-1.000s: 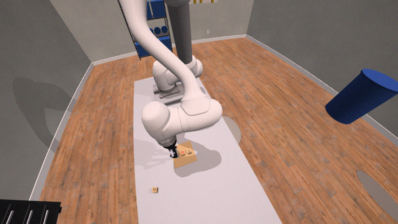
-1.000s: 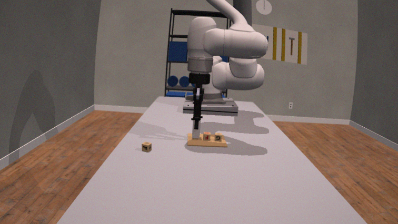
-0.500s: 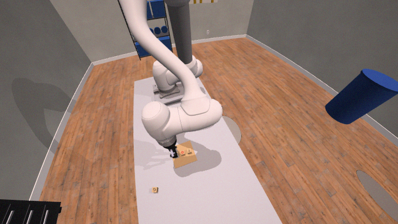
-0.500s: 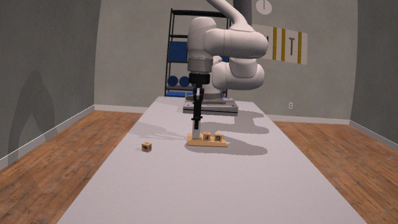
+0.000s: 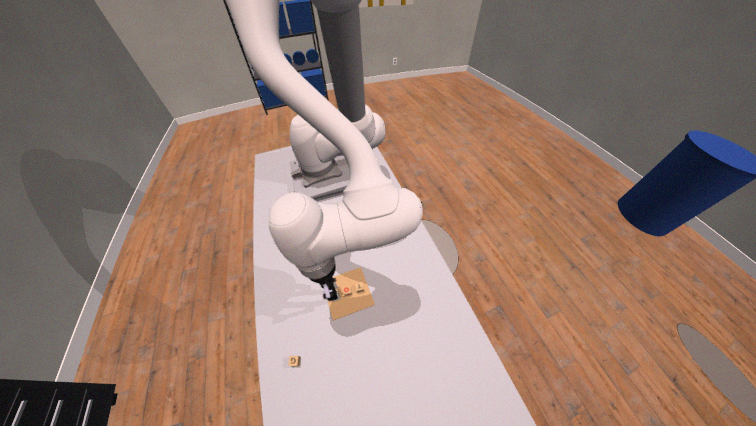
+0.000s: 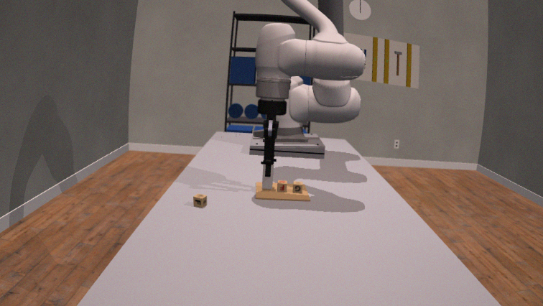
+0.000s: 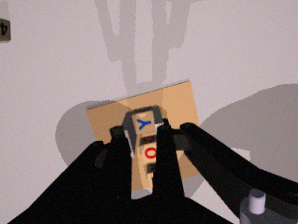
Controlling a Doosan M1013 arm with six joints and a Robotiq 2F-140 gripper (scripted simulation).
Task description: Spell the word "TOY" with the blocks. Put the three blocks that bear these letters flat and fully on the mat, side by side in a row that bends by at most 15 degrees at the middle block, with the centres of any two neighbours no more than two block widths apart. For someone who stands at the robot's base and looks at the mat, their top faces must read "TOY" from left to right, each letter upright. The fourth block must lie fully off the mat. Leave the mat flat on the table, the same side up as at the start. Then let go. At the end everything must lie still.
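The tan mat [image 5: 353, 294] lies flat on the grey table. Three blocks stand on it in a row. My gripper [image 7: 144, 119] points straight down and is shut on the Y block [image 7: 143, 123], which is the end block of the row and rests low on the mat near its edge. The O block [image 7: 150, 152] with a red letter sits right beside it, and the third block [image 5: 360, 287] follows on the far side. In the exterior view the gripper [image 6: 267, 178] stands over the left end of the row [image 6: 281, 186]. The fourth block [image 5: 294, 361] lies off the mat on the table.
The fourth block also shows in the exterior view [image 6: 200, 200], left of the mat, and at the wrist view's left edge [image 7: 3, 30]. The robot's base plate [image 6: 286, 146] stands behind the mat. A blue cylinder [image 5: 687, 182] is off to the side above the floor.
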